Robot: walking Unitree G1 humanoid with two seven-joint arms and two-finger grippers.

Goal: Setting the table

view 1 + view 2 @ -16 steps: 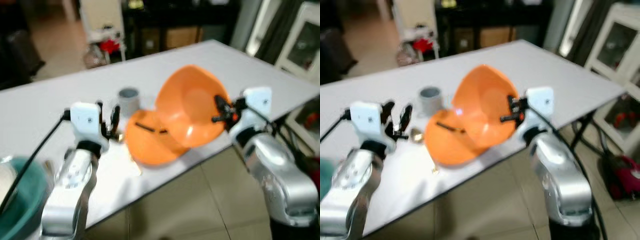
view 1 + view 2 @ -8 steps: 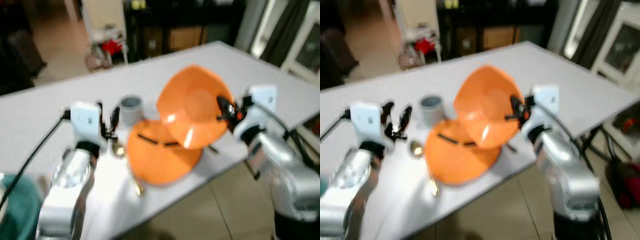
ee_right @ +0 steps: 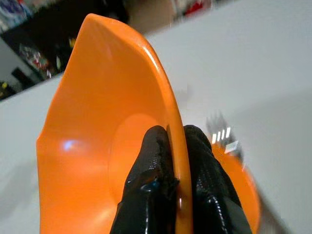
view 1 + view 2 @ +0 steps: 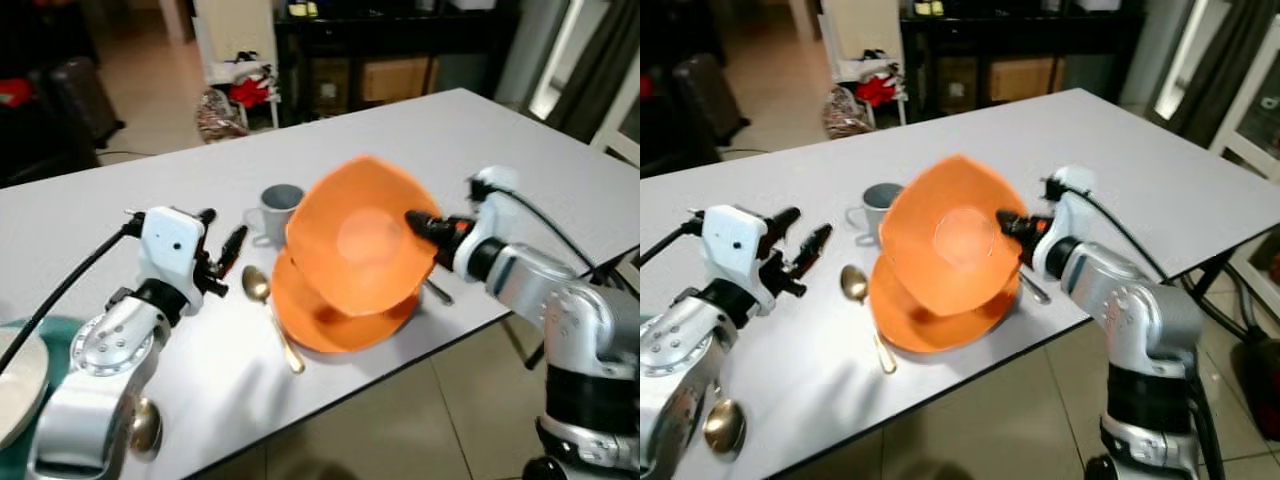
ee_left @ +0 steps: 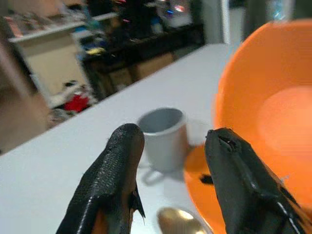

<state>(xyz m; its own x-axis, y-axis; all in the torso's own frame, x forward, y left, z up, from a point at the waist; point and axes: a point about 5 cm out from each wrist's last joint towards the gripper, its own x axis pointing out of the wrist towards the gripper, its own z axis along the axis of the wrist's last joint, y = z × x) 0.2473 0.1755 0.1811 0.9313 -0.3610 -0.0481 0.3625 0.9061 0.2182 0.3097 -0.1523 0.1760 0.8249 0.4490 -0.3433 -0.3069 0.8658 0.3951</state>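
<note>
Home dining rm: white table (image 4: 90,225) w/ crockery, cluttered dark shelving (image 4: 380,60) behind.

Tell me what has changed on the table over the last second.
The right tool has carried the orange bowl, still pinched by its rim and tilted on edge, lower over the orange plate. No new grasp or release. The camera also shifted, and the gold spoon and fork now show more sharply beside the plate. The left tool stays open, near the grey mug.

I see a white table (image 4: 120,215) carrying an orange plate (image 4: 330,325) near its front edge, a grey mug (image 4: 276,207) just behind it, a gold spoon (image 4: 268,312) beside the plate's left rim (a fork (image 4: 436,292) pokes out on the right), and another spoon (image 4: 142,426) at the near-left.
</note>
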